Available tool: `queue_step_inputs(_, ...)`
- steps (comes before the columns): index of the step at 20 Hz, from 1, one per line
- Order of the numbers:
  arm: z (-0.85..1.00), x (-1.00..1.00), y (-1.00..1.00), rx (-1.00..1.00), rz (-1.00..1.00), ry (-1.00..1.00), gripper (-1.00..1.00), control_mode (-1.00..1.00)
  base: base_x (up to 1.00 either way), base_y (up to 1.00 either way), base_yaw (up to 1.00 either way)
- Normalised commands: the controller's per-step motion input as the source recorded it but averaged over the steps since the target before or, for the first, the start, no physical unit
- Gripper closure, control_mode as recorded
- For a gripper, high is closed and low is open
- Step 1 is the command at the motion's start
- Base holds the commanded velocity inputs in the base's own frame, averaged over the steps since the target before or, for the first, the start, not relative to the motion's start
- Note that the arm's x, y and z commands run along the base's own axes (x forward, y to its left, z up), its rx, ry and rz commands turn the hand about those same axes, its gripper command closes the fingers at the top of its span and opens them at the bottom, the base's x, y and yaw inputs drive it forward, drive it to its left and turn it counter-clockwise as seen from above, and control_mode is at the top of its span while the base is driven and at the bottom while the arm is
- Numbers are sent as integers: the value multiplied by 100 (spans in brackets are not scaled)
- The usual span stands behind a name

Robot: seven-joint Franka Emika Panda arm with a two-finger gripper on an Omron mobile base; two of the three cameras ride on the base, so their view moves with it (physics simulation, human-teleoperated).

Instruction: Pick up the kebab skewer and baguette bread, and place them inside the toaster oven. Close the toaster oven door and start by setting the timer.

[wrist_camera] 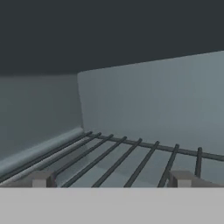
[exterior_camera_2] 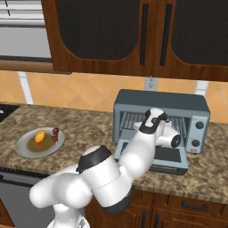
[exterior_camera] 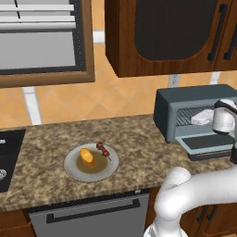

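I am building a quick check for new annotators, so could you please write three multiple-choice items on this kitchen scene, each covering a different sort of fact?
1. Where does the kebab skewer lie?
A. on the plate
B. on the oven rack
C. on the stove

2. What colour is the toaster oven?
A. red
B. blue-grey
C. white

3. How is the toaster oven door?
A. shut
B. removed
C. folded down open

Answers: 1 A, it rests beside the baguette bread on the plate. 2 B, its casing is slate. 3 C, it lies flat in front, and the open gripper reaches over the rack.

Matt toaster oven (exterior_camera_2: pixel 160 101), speckled stone counter (exterior_camera: pixel 134 134)
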Motion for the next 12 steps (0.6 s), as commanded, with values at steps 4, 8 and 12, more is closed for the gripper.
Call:
queue_step_inputs(4,-59,16,-14,-3,0,3,-100,-100,0,0,0)
queue_step_inputs(8,-97,-47,-18,-13,-1,5,-100,-100,0,0,0)
queue_step_inputs(12,-97,-68,-27,-15,-6,15,-100,-100,0,0,0)
